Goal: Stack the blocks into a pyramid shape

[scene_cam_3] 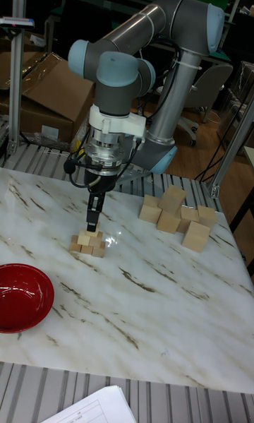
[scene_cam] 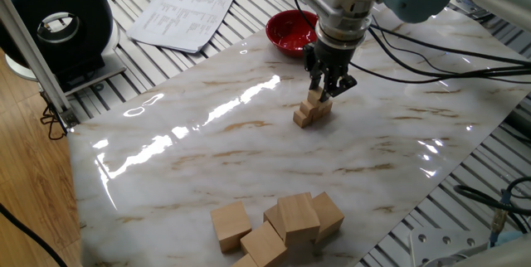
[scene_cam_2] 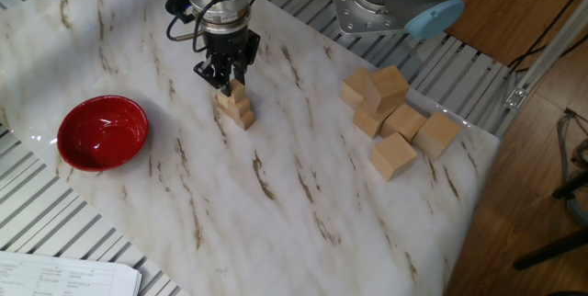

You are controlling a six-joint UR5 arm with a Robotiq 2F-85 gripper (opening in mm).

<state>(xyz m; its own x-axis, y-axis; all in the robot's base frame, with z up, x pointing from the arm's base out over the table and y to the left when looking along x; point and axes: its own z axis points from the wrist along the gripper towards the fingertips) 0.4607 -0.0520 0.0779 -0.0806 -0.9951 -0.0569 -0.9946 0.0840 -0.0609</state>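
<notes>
The blocks (scene_cam: 312,110) are small tan wood cubes stacked in a little stepped pile at the middle of the marble table (scene_cam: 207,159). The same pile shows in the other fixed view (scene_cam_2: 237,109) and in the tall view (scene_cam_3: 87,243). My gripper (scene_cam: 323,89) points straight down with its fingertips at the pile's top cube (scene_cam_2: 236,88). The dark fingers stand on either side of that cube. Whether they press on it is not clear in any view. In the tall view the gripper (scene_cam_3: 92,227) reaches down onto the pile from above.
Several much larger wood cubes (scene_cam: 278,221) lie in a heap near the table's edge (scene_cam_2: 390,112). A red bowl (scene_cam: 290,31) sits close behind the arm (scene_cam_2: 101,132). Papers (scene_cam: 184,10) and a black round device (scene_cam: 54,26) lie off the table.
</notes>
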